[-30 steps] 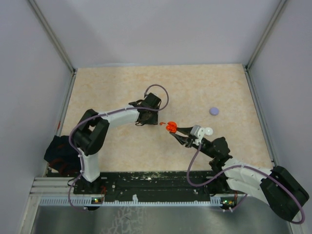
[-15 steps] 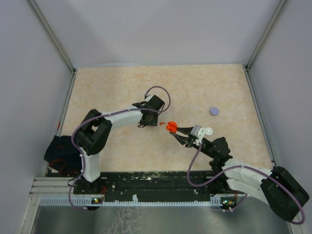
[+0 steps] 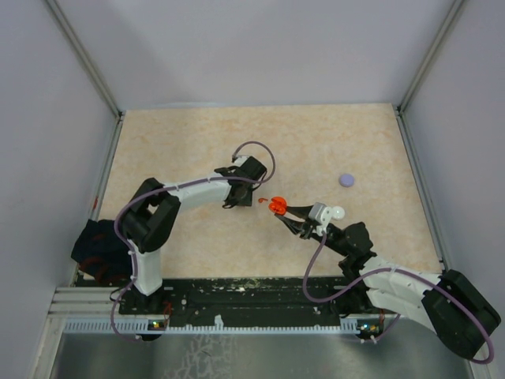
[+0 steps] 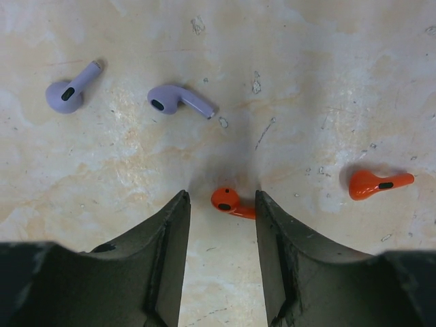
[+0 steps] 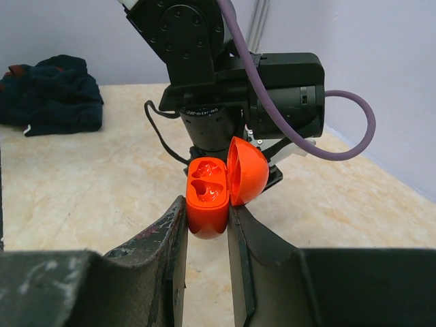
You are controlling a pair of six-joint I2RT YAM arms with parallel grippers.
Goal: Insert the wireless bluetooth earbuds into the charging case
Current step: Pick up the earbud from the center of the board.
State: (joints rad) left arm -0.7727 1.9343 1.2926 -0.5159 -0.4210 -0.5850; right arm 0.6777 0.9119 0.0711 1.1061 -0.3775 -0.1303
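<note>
Left gripper [image 4: 220,204] part-open, astride small red stemmed plastic earbud [image 4: 225,199] on worktop [image 4: 306,82], stem toward its right finger. Right gripper [image 5: 206,211] clamps open red plastic charging case [image 5: 208,194]. Risk: off-centre pinch on stem; rounded bud squirts out.

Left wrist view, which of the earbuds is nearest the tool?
The red stemmed plastic earbud between the fingers of the left tool; the other red one and both greyish-purple ones lie farther off.
</note>
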